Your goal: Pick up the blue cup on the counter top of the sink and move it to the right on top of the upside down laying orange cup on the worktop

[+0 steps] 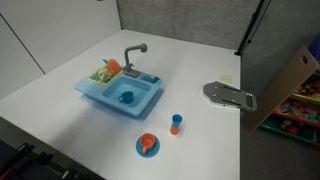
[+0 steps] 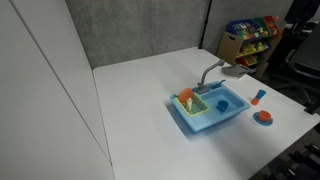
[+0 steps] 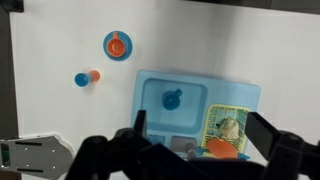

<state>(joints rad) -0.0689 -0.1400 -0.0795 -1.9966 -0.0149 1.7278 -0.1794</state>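
The tiny blue cup (image 1: 176,118) stands on top of the orange cup (image 1: 176,129) on the white worktop (image 1: 190,65), to the right of the light blue sink (image 1: 148,104). The stack also shows in an exterior view (image 2: 258,96), and in the wrist view as the blue cup (image 3: 81,79) over the orange cup (image 3: 95,75). My gripper (image 3: 200,125) shows in the wrist view and in an exterior view. It is open and empty, high above the sink (image 3: 150,88) and apart from the cups.
A round blue mug (image 1: 126,97) lies in the basin. The side rack (image 3: 230,128) holds colourful items. A blue saucer with an orange mug on it (image 1: 147,145) lies near the front edge. A grey metal plate (image 1: 230,96) lies at the right edge, with a toy shelf beyond it.
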